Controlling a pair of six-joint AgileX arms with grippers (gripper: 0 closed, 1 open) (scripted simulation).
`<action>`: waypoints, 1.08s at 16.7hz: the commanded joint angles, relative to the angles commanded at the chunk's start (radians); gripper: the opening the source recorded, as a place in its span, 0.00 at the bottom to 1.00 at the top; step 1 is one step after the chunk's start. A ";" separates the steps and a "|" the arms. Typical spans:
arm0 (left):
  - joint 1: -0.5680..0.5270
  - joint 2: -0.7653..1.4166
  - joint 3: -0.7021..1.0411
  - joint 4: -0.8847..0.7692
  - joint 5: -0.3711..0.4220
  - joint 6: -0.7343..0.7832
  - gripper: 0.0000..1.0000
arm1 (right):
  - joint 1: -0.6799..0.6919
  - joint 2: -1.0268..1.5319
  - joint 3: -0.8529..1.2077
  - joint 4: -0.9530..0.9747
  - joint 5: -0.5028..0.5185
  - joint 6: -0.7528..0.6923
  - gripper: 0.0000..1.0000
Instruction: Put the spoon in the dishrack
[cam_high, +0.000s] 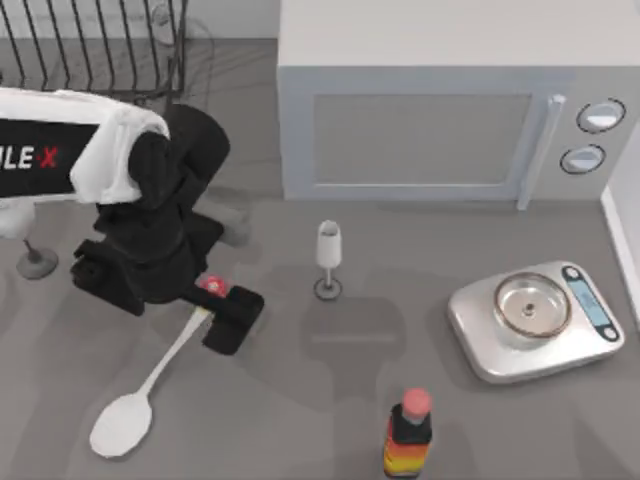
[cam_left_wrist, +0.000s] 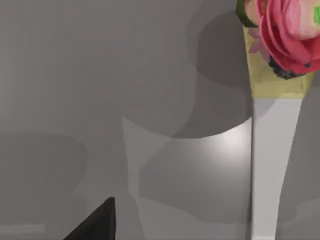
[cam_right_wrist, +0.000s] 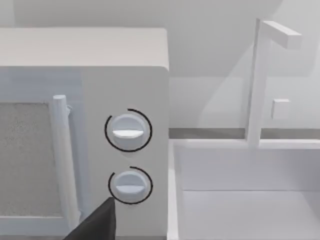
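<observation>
Long white spoon (cam_high: 160, 372) with an oval bowl and thin handle: lies flat on the grey table (cam_high: 330, 400), left of centre and towards the front. Bowl nearest the front edge, handle running up and to the right, ending in a small red-and-yellow knob (cam_high: 210, 285).

Large black wire dishrack (cam_high: 100, 45) with thin slanted bars: stands at the back left corner, well apart from the spoon.

Left gripper (cam_high: 172, 298): hangs over the knob end of the handle, jaws spread wide and straddling it, one black finger (cam_high: 236, 318) just right of the handle and touching nothing. Seen from the left wrist, the handle (cam_left_wrist: 275, 165) and rose-like knob (cam_left_wrist: 287, 35) lie on the table, clear of the dark fingertip (cam_left_wrist: 95, 225).

Right gripper (cam_right_wrist: 95, 225): parked facing the front of a pale grey box-shaped microwave (cam_high: 420, 130), near its two round dials (cam_right_wrist: 128, 131). Open or closed, cannot tell.

Elsewhere on the table: a small clear stemmed glass (cam_high: 327, 258) upright in front of the microwave, a silver kitchen scale (cam_high: 535, 318) with a round pan at the right, and a red-capped striped bottle (cam_high: 408, 435) at the front edge.
</observation>
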 joint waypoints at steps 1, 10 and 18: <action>0.000 0.020 -0.023 0.042 0.000 0.001 1.00 | 0.000 0.000 0.000 0.000 0.000 0.000 1.00; 0.000 0.055 -0.063 0.107 0.000 0.001 0.85 | 0.000 0.000 0.000 0.000 0.000 0.000 1.00; 0.000 0.055 -0.063 0.107 0.000 0.001 0.25 | 0.000 0.000 0.000 0.000 0.000 0.000 1.00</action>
